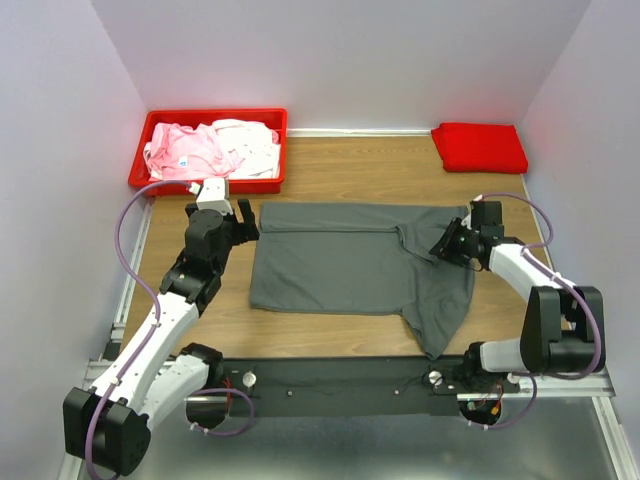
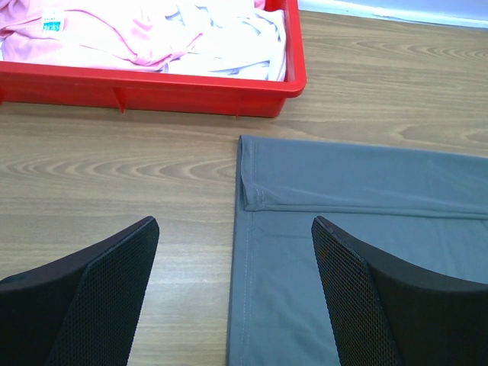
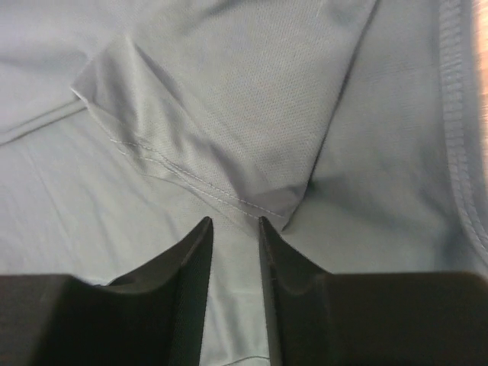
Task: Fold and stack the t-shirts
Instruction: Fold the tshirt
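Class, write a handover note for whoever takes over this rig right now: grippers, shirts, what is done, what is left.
Left gripper: open, over the left edge of the grey shirt.
Right gripper: nearly closed at a fold on its right side; grip unclear.
Red shirt: folded, far right corner.
Pink shirt and white shirt: loose in bin.
Done: red folded; grey's far edge turned over.
Left: finish grey, stack it, then the binned shirts.

Wooden table (image 1: 340, 170) carries a red plastic bin (image 1: 215, 113) (far left corner), a dark grey t-shirt (image 1: 340, 260) spread flat mid-table, and a folded red t-shirt (image 1: 480, 147) at the far right corner.
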You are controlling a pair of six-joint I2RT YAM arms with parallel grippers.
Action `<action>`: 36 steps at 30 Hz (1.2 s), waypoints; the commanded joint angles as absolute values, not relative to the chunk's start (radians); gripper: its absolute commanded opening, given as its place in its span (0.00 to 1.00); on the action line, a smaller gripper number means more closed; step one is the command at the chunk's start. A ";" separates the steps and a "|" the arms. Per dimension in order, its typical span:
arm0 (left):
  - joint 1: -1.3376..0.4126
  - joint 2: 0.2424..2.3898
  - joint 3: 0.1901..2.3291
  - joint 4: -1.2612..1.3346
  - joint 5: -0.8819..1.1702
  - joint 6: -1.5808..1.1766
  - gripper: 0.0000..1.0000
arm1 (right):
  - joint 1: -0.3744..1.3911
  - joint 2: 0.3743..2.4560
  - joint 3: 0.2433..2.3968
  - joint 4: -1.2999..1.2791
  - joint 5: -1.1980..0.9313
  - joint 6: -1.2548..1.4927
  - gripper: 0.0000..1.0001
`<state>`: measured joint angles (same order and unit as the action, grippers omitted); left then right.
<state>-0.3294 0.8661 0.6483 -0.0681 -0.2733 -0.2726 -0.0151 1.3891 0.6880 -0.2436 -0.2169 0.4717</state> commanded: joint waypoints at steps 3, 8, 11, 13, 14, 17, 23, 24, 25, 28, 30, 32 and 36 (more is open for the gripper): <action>-0.328 0.867 0.650 -0.048 -0.259 -0.262 0.89 | -0.020 1.322 0.680 -0.295 -0.078 0.521 0.41; -0.328 0.867 0.650 -0.049 -0.261 -0.262 0.89 | -0.020 1.364 0.663 -0.291 -0.107 0.586 0.41; -0.328 0.865 0.650 -0.049 -0.259 -0.262 0.89 | -0.020 1.387 0.660 -0.281 -0.118 0.600 0.41; -0.328 0.864 0.652 -0.049 -0.261 -0.264 0.89 | -0.020 1.393 0.652 -0.270 -0.123 0.604 0.41; -0.328 0.864 0.652 -0.049 -0.261 -0.262 0.89 | -0.020 1.397 0.646 -0.259 -0.124 0.609 0.41; -0.328 0.862 0.652 -0.049 -0.261 -0.262 0.89 | -0.020 1.417 0.632 -0.241 -0.132 0.617 0.41; -0.328 0.859 0.649 -0.051 -0.259 -0.264 0.89 | -0.020 1.436 0.617 -0.195 -0.143 0.623 0.40; -0.328 0.859 0.650 -0.051 -0.259 -0.264 0.89 | -0.020 1.437 0.617 -0.193 -0.143 0.623 0.40; -0.328 0.859 0.650 -0.049 -0.261 -0.262 0.89 | -0.020 1.439 0.620 -0.192 -0.140 0.621 0.38; -0.328 0.861 0.650 -0.051 -0.259 -0.262 0.89 | -0.020 1.437 0.626 -0.190 -0.140 0.620 0.29; -0.328 0.861 0.649 -0.051 -0.258 -0.262 0.89 | -0.020 1.433 0.629 -0.192 -0.153 0.621 0.21; -0.328 0.862 0.650 -0.051 -0.258 -0.262 0.89 | -0.020 1.419 0.632 -0.193 -0.158 0.624 0.19; -0.328 0.864 0.650 -0.048 -0.253 -0.262 0.89 | -0.018 1.402 0.641 -0.210 -0.163 0.615 0.17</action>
